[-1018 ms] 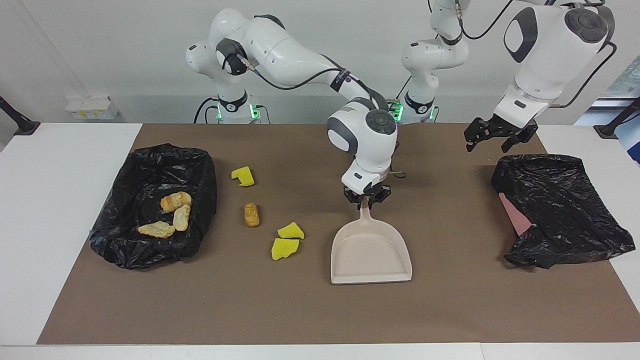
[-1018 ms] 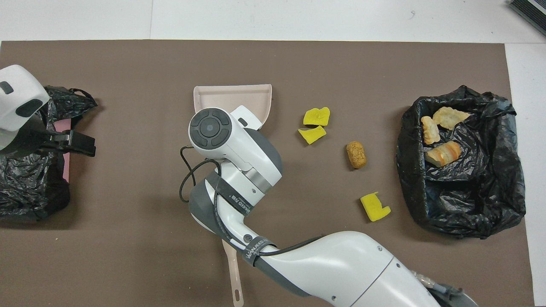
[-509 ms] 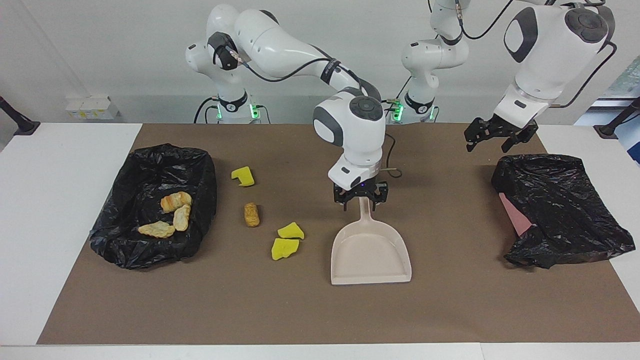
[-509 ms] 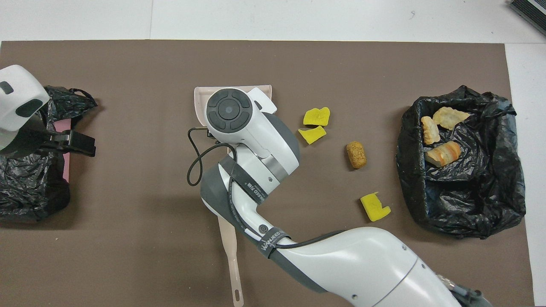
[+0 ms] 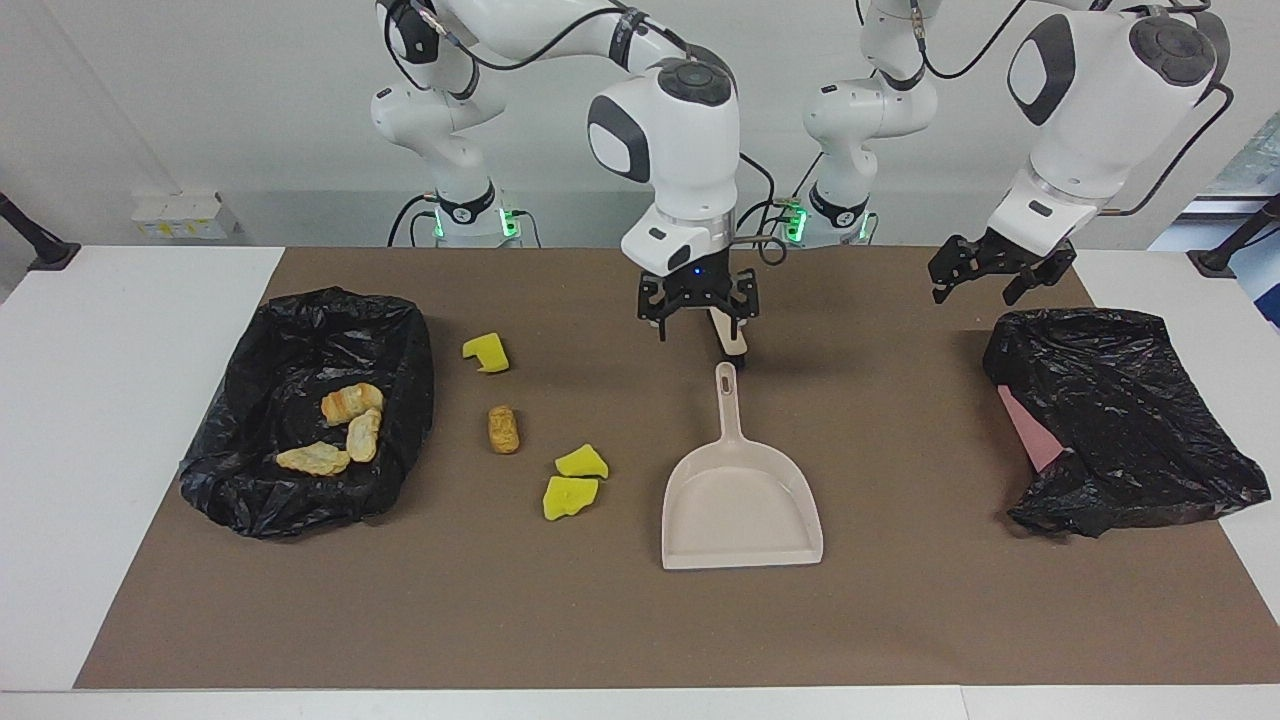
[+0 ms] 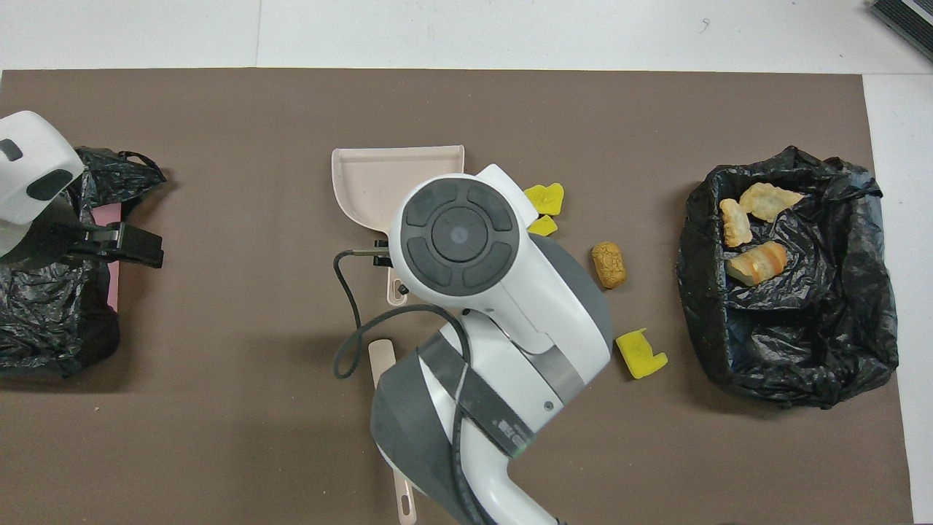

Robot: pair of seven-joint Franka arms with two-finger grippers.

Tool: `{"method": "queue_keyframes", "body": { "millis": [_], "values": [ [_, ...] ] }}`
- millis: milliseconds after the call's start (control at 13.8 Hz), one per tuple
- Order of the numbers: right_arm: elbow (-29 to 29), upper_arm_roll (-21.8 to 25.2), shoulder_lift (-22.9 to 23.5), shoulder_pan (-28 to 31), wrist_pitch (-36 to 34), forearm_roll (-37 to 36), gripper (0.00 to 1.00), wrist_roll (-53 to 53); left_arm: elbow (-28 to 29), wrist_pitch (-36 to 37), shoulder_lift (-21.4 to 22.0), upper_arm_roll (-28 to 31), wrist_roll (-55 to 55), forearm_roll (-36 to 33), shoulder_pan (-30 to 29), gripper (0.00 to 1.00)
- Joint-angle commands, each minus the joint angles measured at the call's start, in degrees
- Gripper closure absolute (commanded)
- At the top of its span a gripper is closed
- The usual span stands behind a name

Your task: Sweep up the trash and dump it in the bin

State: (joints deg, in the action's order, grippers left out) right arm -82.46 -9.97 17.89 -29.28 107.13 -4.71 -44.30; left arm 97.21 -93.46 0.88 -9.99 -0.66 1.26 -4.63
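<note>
The bin at the right arm's end holds three bread lumps. On the brown mat lie three yellow sponges, one nugget, and an empty dustpan. The right gripper hangs open above the dustpan's handle; the left gripper, seemingly open, waits over another bag.

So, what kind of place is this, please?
Probably a robotics lab set up for a cleaning trial: two white robot arms stand at a white table covered by a brown mat, with a dustpan and a bin lined with black plastic.
</note>
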Motion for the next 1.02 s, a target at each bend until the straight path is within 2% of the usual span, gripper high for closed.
{"method": "queue_keyframes", "body": {
  "millis": [0,218,363,509,654,945],
  "values": [
    [-9.98,-0.31,-7.86,0.01,-0.51,1.72,0.00,1.49,1.58,-1.11,1.32,-0.38,0.22,-0.82,-0.56,0.00],
    [-15.87,-0.49,-11.81,-2.80,-0.08,2.77,0.00,1.32,1.50,-1.11,1.40,-0.38,0.22,-0.82,-0.56,0.00],
    [-19.91,-0.75,-14.19,-4.64,1.06,7.60,0.00,1.41,1.58,-1.11,1.32,-0.38,0.22,-0.82,-0.56,0.00],
    [-22.90,-0.75,-14.37,-8.06,3.07,8.05,0.00,0.44,1.50,-1.11,1.32,-0.38,0.22,-0.82,-0.56,0.00],
    [-25.98,-0.84,-14.29,-9.04,6.06,8.40,0.00,0.44,1.58,-1.11,1.32,-0.38,0.22,-0.82,-0.56,0.00],
    [-32.66,-0.84,-13.58,-14.65,14.49,8.84,0.00,-0.53,1.50,-1.11,1.40,-0.38,0.22,-0.82,-0.56,0.00]
  ]
}}
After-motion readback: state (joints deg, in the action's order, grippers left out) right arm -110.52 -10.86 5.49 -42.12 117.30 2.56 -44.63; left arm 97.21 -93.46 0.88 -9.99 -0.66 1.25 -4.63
